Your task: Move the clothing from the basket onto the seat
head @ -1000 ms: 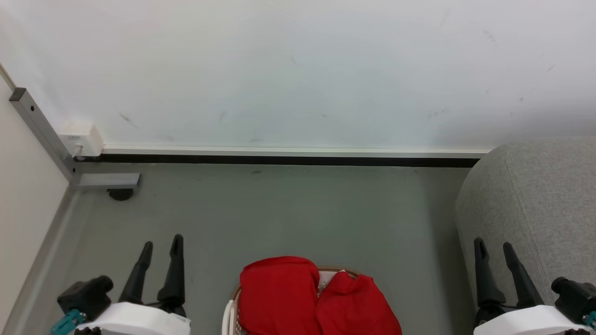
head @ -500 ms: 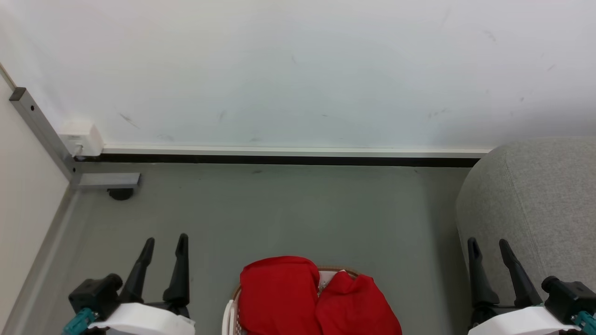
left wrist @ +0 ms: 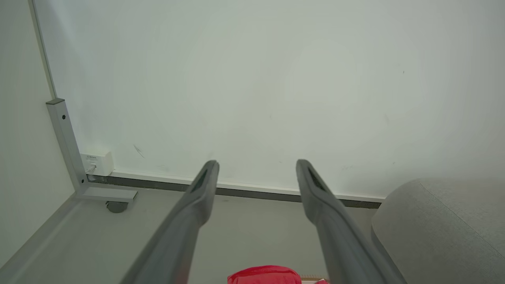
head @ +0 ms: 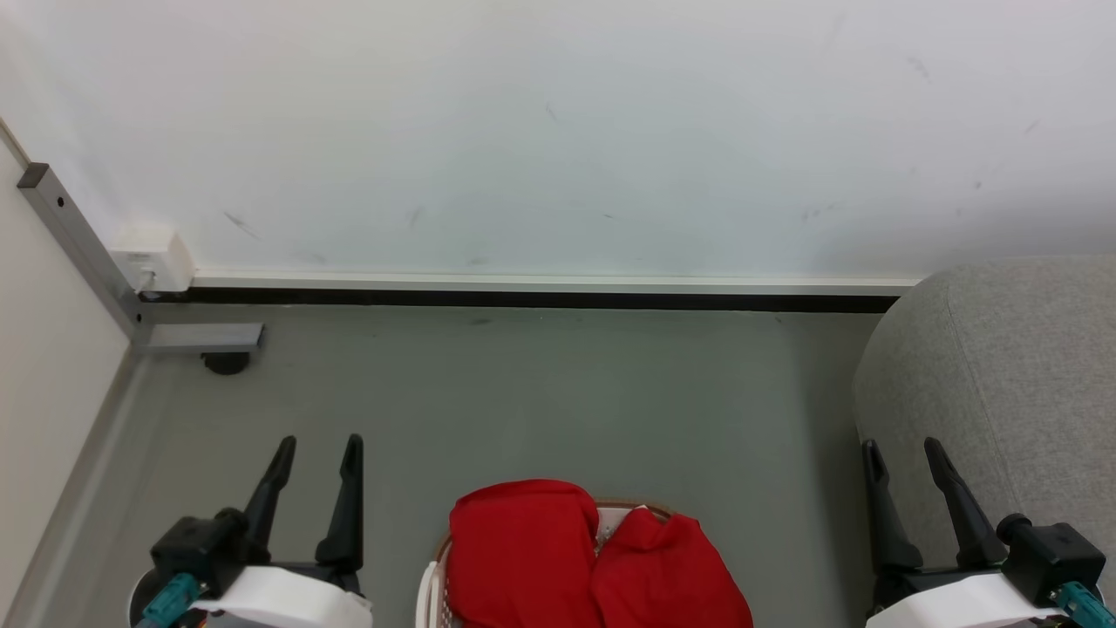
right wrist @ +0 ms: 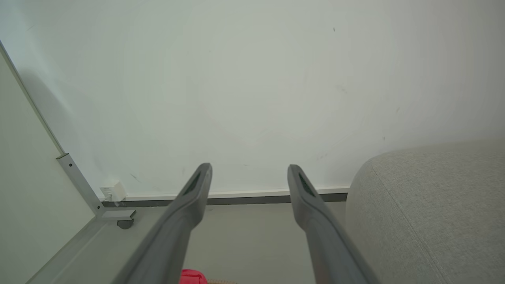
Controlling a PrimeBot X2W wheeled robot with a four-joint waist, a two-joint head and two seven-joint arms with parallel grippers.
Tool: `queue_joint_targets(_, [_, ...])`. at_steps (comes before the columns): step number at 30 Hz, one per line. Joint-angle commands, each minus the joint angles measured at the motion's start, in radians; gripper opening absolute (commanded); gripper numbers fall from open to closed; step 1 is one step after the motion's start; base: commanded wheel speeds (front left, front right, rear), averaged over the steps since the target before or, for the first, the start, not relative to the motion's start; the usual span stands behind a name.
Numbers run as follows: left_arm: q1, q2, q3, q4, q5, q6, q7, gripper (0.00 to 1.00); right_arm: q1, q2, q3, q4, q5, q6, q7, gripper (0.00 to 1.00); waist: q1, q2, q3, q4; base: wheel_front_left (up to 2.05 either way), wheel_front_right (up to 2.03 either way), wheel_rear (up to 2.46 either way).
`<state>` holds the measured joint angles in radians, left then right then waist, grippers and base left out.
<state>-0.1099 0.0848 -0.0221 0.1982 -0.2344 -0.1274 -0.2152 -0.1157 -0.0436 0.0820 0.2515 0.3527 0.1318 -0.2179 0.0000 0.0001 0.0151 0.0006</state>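
Two bright red pieces of clothing (head: pixel 584 558) heap up in the white basket (head: pixel 429 597) at the bottom middle of the head view; only the basket's near-left wall and a strip of its brown rim show. The grey woven seat (head: pixel 1011 384) rises at the right edge. My left gripper (head: pixel 319 447) stands open to the left of the basket, empty. My right gripper (head: pixel 901 447) is open in front of the seat, right of the basket, empty. A sliver of the clothing (left wrist: pixel 263 275) shows low in the left wrist view between the open fingers (left wrist: pixel 197 197), with the seat (left wrist: pixel 442 228) at the right.
A white wall with a dark skirting strip (head: pixel 523 299) closes the far side of the grey floor (head: pixel 540 401). A metal frame post with a castor (head: pixel 225 361) and a white wall socket (head: pixel 150 259) stand in the left corner. The seat (right wrist: pixel 430 213) takes the right of the right wrist view.
Both grippers have drifted slightly inward toward the basket, the left to the right and the right to the left. Both stay open. The clothing and basket have not moved.
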Motion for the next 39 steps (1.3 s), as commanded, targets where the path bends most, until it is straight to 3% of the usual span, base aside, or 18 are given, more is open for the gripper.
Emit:
queue_joint_targets(1, [-0.015,0.011,0.0,-0.001,0.033,-0.003,-0.011,1.0,-0.013,-0.009,0.002,-0.009,-0.022,-0.002,-0.009,1.0,0.0,-0.0001,0.0,0.0,0.0,0.0,0.0])
queue_joint_targets(23, [-0.02,0.014,-0.025,0.003,0.159,-0.002,-0.051,1.0,-0.014,-0.01,0.022,-0.006,-0.144,-0.002,-0.05,1.0,0.0,-0.0001,0.001,0.0,0.0,0.0,0.0])
queue_joint_targets(39, [-0.022,0.013,-0.026,0.013,0.134,-0.002,-0.049,1.0,-0.013,-0.01,0.022,-0.006,-0.124,-0.002,-0.047,1.0,0.0,-0.0001,-0.001,0.0,0.0,0.0,0.0])
